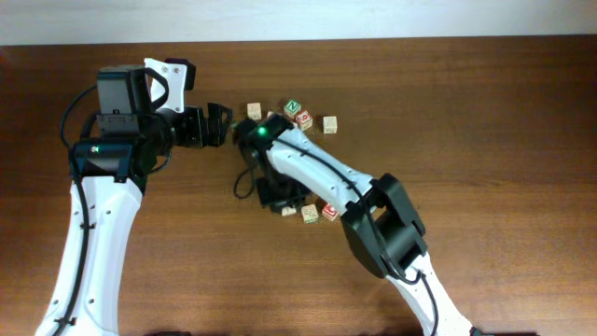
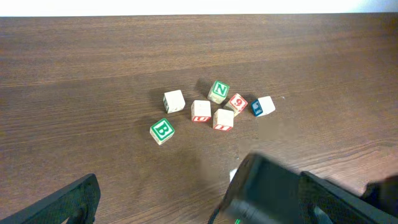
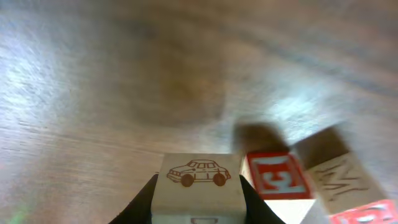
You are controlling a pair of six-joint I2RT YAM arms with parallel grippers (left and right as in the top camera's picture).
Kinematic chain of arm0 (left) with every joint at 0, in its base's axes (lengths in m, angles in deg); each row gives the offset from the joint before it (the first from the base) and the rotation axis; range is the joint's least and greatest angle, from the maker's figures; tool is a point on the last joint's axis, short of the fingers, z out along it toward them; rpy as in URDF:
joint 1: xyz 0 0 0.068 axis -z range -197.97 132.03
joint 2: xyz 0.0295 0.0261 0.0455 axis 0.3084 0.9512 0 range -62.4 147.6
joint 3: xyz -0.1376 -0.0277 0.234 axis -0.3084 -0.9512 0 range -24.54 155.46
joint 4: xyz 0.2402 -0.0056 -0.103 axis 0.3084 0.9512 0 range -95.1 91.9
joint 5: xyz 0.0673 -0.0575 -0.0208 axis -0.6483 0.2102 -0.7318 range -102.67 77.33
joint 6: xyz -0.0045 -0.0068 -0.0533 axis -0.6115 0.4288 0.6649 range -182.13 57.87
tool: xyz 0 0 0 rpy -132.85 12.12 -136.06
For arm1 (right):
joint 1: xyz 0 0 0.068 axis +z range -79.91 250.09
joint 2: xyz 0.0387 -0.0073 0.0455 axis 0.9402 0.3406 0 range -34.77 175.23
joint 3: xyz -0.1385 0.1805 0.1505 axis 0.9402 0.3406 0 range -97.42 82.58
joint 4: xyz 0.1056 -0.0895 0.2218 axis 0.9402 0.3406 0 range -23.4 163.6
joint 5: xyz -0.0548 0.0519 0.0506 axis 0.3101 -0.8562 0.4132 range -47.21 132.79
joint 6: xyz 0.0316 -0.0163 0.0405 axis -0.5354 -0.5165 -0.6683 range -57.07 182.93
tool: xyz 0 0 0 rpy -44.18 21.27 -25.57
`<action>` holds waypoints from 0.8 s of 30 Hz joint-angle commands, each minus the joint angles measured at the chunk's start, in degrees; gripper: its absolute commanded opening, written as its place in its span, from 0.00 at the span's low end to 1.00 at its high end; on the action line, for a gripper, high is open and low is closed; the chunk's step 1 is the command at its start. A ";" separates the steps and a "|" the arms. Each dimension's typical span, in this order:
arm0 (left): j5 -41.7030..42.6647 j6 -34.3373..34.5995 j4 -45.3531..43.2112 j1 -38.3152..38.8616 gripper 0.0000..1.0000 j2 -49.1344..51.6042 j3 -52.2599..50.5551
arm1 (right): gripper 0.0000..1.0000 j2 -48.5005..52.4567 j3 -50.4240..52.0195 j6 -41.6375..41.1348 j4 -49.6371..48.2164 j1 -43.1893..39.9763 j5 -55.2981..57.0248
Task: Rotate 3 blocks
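On the table: right gripper is set low, its fingers against both side faces of the car block. We read that as a grip, though we cannot tell how firm. The left gripper hangs with its jaws wide apart, holds nothing, and sits well off to the side.

The car block rests on the table in the near group. The 5 block is just beside it on the car's tail side, and a third block with black marks lies beyond that. In the overhead view the right arm hides part of the car block.

We judge the step in hand to be turning this block in place. To do it well:
- Keep the hold centred on the side faces.
- Lift barely, if at all.
- Twist about the vertical through the cube's middle.

The 5 block is the hazard — a swinging corner may nudge it, so we would ease a touch away first. Let go only once the block lies flat.

Heading: the car face shows to the wrist camera and is most likely a side face. The car is upright in that view, nose to the left. The side faces are square to the fingers. It is a cube — no long axis to speak of.
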 commanded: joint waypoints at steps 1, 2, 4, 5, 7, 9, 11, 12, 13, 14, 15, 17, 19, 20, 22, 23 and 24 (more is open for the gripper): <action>0.55 -0.48 -0.13 -0.33 0.99 -0.02 1.31 | 0.27 -2.14 4.26 -2.89 -0.57 1.66 0.98; 0.55 -0.48 -0.11 -0.33 0.99 -0.02 1.31 | 0.27 -2.14 4.55 -2.89 -0.55 1.64 1.01; 0.55 -0.48 -0.13 -0.33 0.99 -0.02 1.31 | 0.27 -2.14 4.55 -2.89 -0.55 1.60 1.27; 0.55 -0.48 -0.11 -0.33 0.99 -0.02 1.31 | 0.29 -2.14 4.61 -2.89 -0.26 1.60 2.49; 0.55 -0.48 -0.11 -0.33 0.99 -0.02 1.31 | 0.35 -2.14 4.61 -2.89 -0.13 1.60 2.54; 0.55 -0.48 -0.11 -0.33 0.99 -0.02 1.31 | 0.42 -2.14 4.61 -2.86 -0.15 1.60 2.62; 0.55 -0.48 -0.11 -0.33 0.99 -0.02 1.31 | 0.43 -2.14 4.61 -2.86 -0.17 1.55 3.17; 0.55 -0.48 -0.11 -0.33 0.99 -0.02 1.31 | 0.43 -2.14 4.61 -2.86 -0.35 1.49 3.15; 0.55 -0.48 -0.11 -0.33 0.99 -0.02 1.31 | 0.43 -2.16 4.57 -2.86 -0.76 1.49 3.15; 0.55 -0.48 -0.11 -0.33 0.99 -0.02 1.31 | 0.43 -2.16 3.93 -2.86 -0.83 1.49 3.17; 0.55 -0.48 -0.11 -0.33 0.99 -0.02 1.31 | 0.43 -2.19 2.60 -2.84 -0.57 1.49 3.13; 0.55 -0.48 -0.11 -0.33 0.99 -0.02 1.31 | 0.44 -2.36 -2.80 -2.60 3.21 0.96 3.15; 0.55 -0.48 -0.11 -0.33 0.99 -0.02 1.31 | 0.45 -2.62 -7.08 -0.81 7.23 -0.50 3.15; 0.55 -0.48 -0.11 -0.33 0.99 -0.02 1.31 | 0.46 -2.80 -9.46 0.26 9.57 -1.77 3.13; 0.55 -0.48 -0.11 -0.33 0.99 -0.02 1.31 | 0.46 -2.82 -13.81 1.81 13.20 -4.63 2.86; 0.55 -0.48 -0.13 -0.33 0.99 -0.02 1.31 | 0.45 -2.84 -15.96 2.97 14.45 -5.84 2.27; 0.55 -0.48 -0.11 -0.33 0.99 -0.02 1.31 | 0.44 -3.21 -18.27 4.48 15.43 -7.02 1.11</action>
